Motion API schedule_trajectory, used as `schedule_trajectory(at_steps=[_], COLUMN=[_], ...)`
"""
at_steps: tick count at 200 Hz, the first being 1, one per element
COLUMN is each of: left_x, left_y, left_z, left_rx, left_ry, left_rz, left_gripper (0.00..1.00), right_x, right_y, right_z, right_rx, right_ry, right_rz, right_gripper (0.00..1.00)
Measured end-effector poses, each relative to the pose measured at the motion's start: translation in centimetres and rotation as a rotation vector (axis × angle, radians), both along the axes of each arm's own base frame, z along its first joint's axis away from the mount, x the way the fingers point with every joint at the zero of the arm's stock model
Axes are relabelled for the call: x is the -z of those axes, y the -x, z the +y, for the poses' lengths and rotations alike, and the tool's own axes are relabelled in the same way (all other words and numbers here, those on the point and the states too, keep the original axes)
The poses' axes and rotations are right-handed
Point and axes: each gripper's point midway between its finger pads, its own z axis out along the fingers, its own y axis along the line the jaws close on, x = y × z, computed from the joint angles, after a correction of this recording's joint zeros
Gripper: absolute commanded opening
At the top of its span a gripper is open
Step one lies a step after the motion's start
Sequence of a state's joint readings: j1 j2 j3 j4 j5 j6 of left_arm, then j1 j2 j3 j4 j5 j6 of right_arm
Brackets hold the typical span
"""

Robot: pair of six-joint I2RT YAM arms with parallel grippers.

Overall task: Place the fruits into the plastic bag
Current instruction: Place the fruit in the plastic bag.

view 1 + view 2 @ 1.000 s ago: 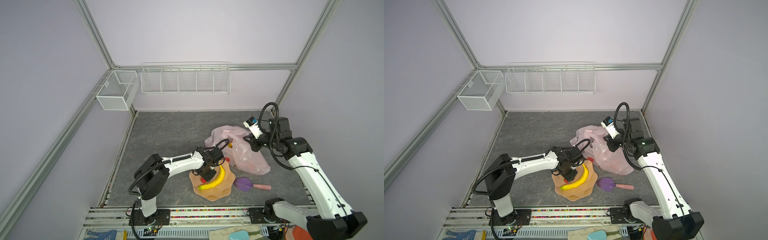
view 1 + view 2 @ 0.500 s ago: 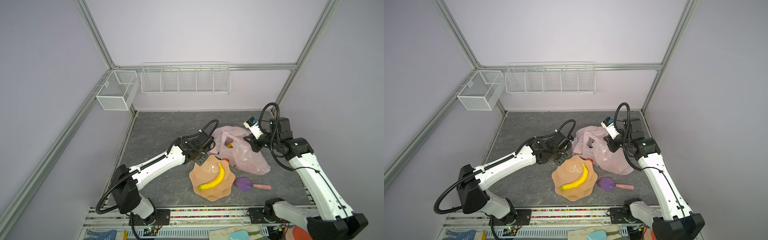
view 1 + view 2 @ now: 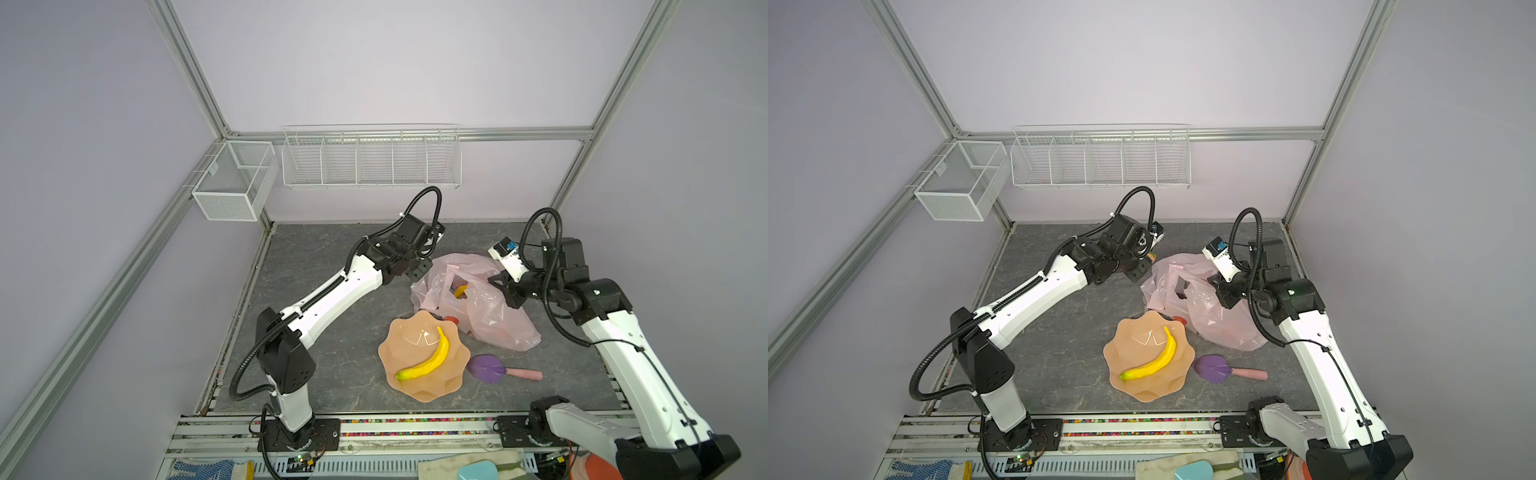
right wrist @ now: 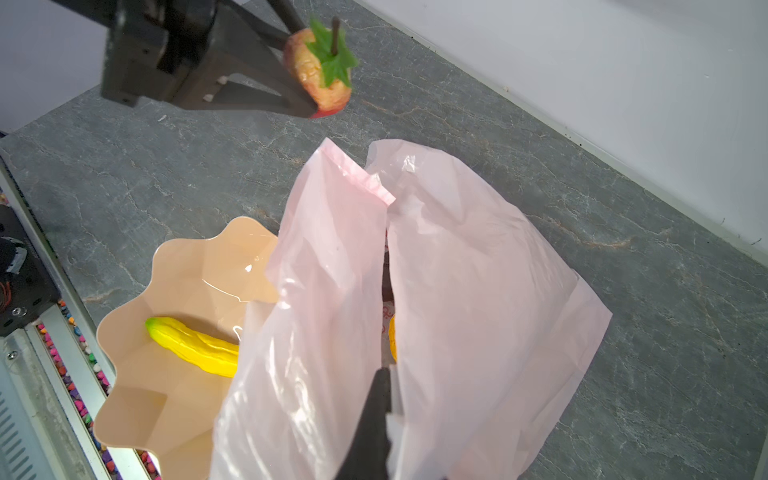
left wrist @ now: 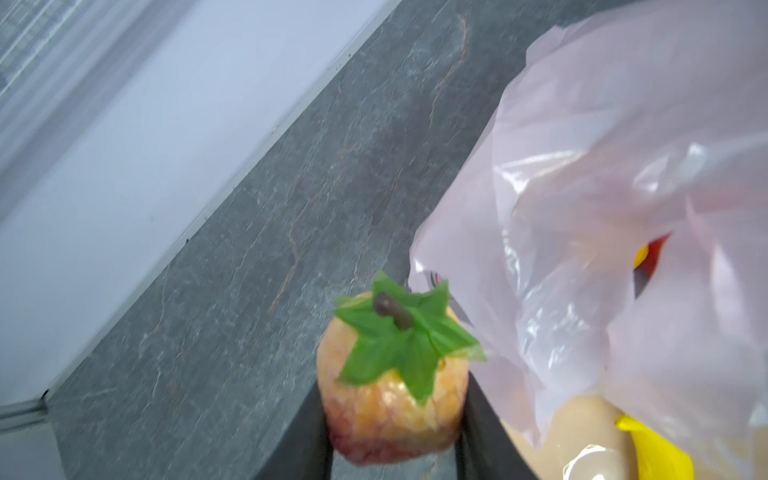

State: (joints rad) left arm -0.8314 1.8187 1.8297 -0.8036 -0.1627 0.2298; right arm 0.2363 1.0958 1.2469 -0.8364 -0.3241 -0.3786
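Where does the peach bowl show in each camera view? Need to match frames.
Top view: bowl front centre, banana in it, bag just behind.
Top view: bowl same spot, same banana.
Left wrist: just a peach patch peeking from under the bag.
Right wrist: bowl with banana, partly covered by the bag.
Shared landmark: the pink bag, in all four.

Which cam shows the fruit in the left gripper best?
Left wrist: the yellow-orange fruit fills the foreground, leaf cap and stem clear, between the fingers. Right wrist shows it smaller, from the side. Top views: almost hidden behind the left gripper.
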Motion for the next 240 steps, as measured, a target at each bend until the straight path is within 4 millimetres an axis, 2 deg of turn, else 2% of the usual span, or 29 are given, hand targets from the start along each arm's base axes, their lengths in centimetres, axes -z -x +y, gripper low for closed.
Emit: schedule_trajectory(at_steps=[37,65,99,143,170,207,240], left_x=[0.5,1.1,1.3,1.8,1.7,2.6,4.8], left_y=[-0.7,0.4,2.9,8.5,10.7,11.4,11.0], left_z=[-3.3,-4.7,-5.9,-6.3,-6.3,-6.6,-7.7], left_rx=[0.083,0.151,0.232,0.332,0.372,0.396,0.403], left_ry=[0.049,0.070,0.073,0.049,0.060,0.067,0.038], left_rz=[0.032,0.077,0.110,0.144,0.163,0.204,0.254], left_gripper=[0.31,0.31,0.31,0.31,0.30,0.29,0.29], right_x=[0.0,0.0,0.0,0.0,0.1,0.3,0.2], right_y=[0.4,0.4,0.4,0.3,0.3,0.2,0.2], right_z=[0.0,0.0,0.0,0.0,0.0,0.1,0.1], right_rx=[-0.005,-0.005,-0.005,-0.004,-0.004,-0.004,-0.003], right_ry=[-0.005,-0.005,-0.004,-0.004,-0.003,-0.003,-0.005], right_rz=[0.001,0.001,0.001,0.002,0.004,0.010,0.010], right_gripper=[0.06,0.07,0.07,0.07,0.07,0.07,0.07])
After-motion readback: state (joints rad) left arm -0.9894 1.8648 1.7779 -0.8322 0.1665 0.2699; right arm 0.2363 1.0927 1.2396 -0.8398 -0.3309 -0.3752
